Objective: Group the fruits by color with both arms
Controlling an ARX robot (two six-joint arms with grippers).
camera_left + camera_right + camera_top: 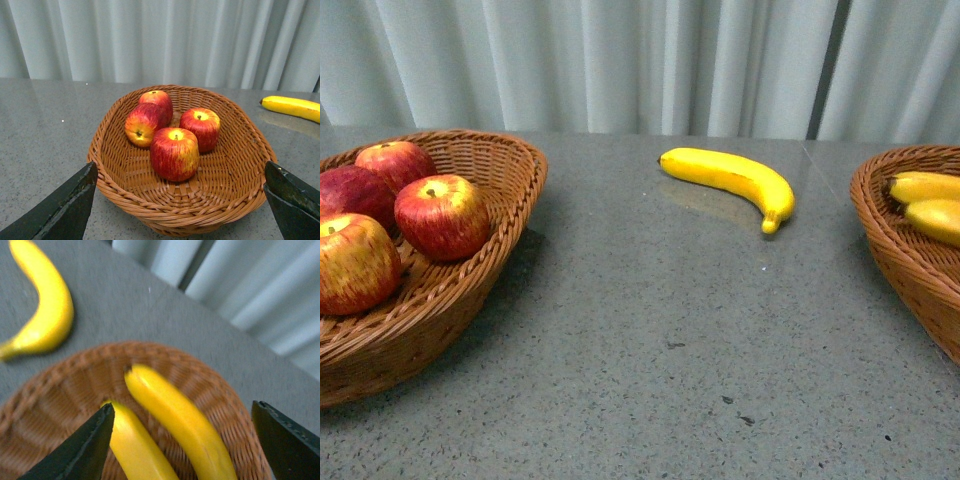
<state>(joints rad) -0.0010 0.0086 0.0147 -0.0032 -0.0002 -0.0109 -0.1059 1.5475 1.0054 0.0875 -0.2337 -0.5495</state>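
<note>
"Front view first: where does the fruit sit?"

"Four apples (442, 215) are in the left basket (510, 195), and two bananas (932, 205) in the right basket (880, 245). So it's red to one side and yellow to the other, each heap on the side of the arm that serves it."

"And the loose one?"

"One banana (730, 180) lies alone on the table (640, 350), between the baskets and nearer the right one, towards the curtain (620, 60). It touches neither basket. I'd say it's the only fruit not sorted, so the job looks nearly done."

"What are the grippers doing?"

"Neither arm shows from the front. In its wrist view the left gripper (180, 167) is spread wide with nothing in it, and it faces the apple basket from the near side. No apple lies outside, so I doubt it has work left. It looks parked there, out of the way."

"And the right?"

"The right gripper (182, 406) is also spread wide and empty. It hangs over the banana basket with the two bananas between its fingers (85, 450) in the picture, though not gripped. That picture is blurred, so I can't tell how high it hangs."

"Whose banana is it, then?"

"The right arm's, I'd guess. It's yellow, it's on that side, and it shows just beyond the basket rim in that wrist view. A grip across the thick middle would be safest, since the skin looks smooth and the curve could roll."
</note>
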